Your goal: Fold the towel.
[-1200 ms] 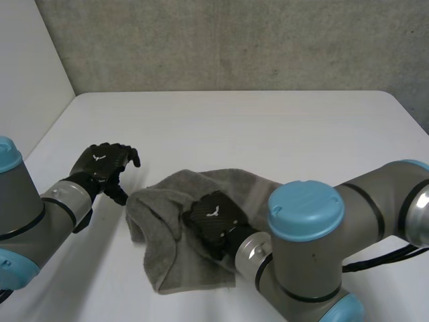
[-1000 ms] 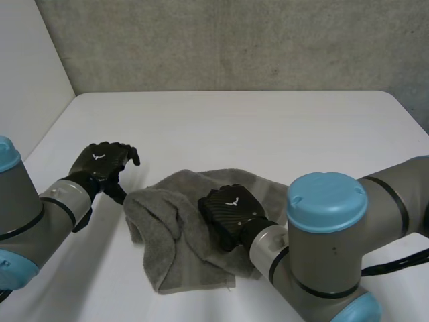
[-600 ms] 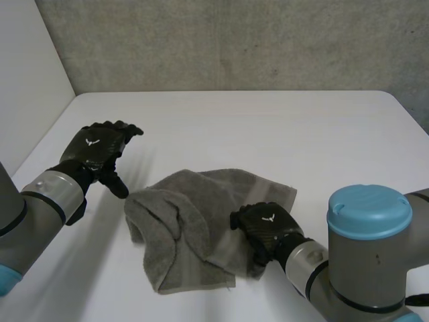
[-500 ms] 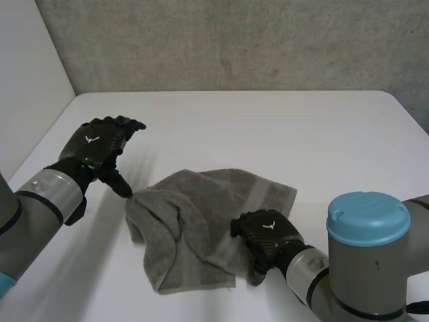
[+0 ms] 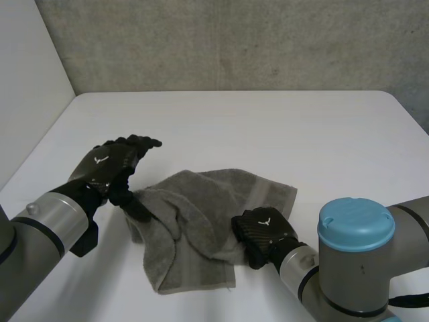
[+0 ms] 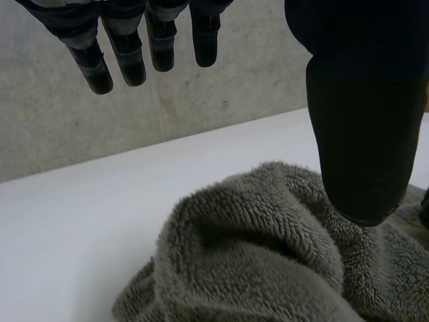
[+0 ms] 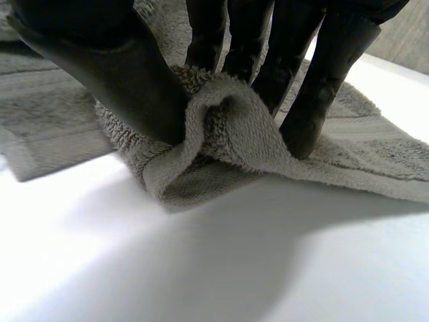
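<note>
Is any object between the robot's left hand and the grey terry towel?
Nothing visible stands between them. The open left hand is at the bunched left side of the grey terry towel, thumb close above the fabric. The right hand pinches a fold at the opposite edge.

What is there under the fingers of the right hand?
An edge of the towel, bunched into a fold and pinched against the thumb of the right hand, on the table. The fold's inside is visible.
</note>
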`<state>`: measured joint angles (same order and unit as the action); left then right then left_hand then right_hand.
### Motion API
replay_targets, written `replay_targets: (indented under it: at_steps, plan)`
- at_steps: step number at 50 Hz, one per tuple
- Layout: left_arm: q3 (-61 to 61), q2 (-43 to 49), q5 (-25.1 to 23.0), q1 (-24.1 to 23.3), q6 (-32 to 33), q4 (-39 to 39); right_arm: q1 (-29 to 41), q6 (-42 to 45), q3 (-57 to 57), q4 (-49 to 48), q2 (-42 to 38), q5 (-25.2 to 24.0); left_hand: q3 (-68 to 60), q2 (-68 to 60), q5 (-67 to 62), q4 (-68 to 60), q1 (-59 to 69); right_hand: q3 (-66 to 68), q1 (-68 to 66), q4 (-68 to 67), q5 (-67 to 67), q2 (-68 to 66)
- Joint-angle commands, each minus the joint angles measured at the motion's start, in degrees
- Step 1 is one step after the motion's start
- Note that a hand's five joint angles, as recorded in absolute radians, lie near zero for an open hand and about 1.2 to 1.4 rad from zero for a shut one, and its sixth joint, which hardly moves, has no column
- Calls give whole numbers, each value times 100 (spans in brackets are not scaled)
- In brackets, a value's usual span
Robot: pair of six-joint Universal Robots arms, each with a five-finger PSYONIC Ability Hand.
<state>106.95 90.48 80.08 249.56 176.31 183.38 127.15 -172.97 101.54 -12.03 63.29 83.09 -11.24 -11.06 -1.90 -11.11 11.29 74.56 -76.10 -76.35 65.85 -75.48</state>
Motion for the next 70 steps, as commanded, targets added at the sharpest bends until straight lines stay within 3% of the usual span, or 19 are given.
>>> replay_targets:
  at_steps: [1,10,22,33,52,70]
  plan:
    - [-69,444,122,-310,-316,22,-374,431,-37,-45,384,198,-49,-67,17,-62,44,544,-390,-365,415,-452]
    - [-315,726,315,-671,-545,31,-568,510,-169,-27,1212,128,-49,-67,17,-62,44,544,-390,-365,415,-452]
    - [-728,1253,1431,-1128,-562,31,-1569,1835,-555,-10,1625,128,-48,-67,17,-62,43,544,-390,-365,415,-452]
    - [-781,1411,1458,-1269,-536,31,-2642,2215,-1215,130,1379,172,-82,-101,-17,-96,77,544,-390,-365,415,-452]
    - [-667,1807,1466,-1919,-501,-145,-2687,2531,-1075,87,1053,137,-991,-1009,-925,-1004,985,544,-390,-365,415,-452]
    - [-719,2606,1467,-1999,-448,-48,-2634,2540,-978,78,983,128,-957,-976,-892,-971,952,544,-390,-365,415,-452]
